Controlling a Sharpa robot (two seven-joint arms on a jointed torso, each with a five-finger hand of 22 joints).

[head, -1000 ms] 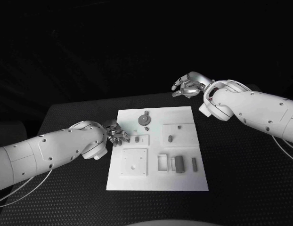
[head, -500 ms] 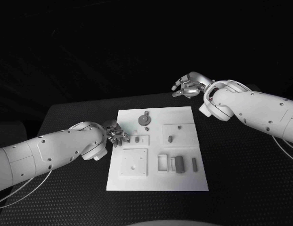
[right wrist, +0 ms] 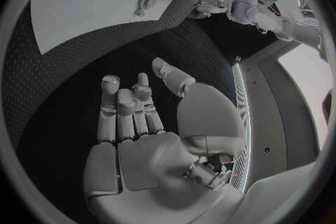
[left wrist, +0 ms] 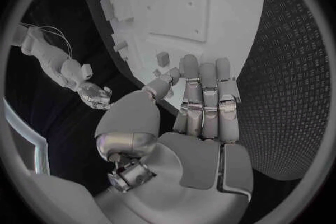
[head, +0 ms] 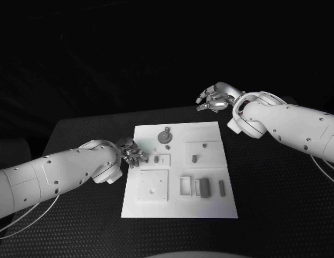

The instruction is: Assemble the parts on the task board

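Task board [head: 179, 172], a white plate, lies flat in the middle of the black desk [head: 275, 204], with its long sides running from the near edge toward the far edge. Small grey parts sit on it: a round part [head: 164, 136] near the far edge, a small slim part [head: 194, 158] in a square patch toward the right edge, and a dark block [head: 204, 187] standing in a little frame near the near right corner, with another thin part [head: 221, 186] just beside it. A raised square plate [head: 153, 185] lies on the left half of the board. The left hand [head: 133, 155] hovers over the board's left edge, about halfway along it. In the left wrist view its fingers [left wrist: 206, 103] are straight and close together, with their tips above the board's edge, and it holds nothing. The right hand [head: 214, 98] hangs in the air over the far edge of the desk, well apart from the board. In the right wrist view its fingers [right wrist: 126, 112] are loosely spread and a bit bent, with nothing in them.
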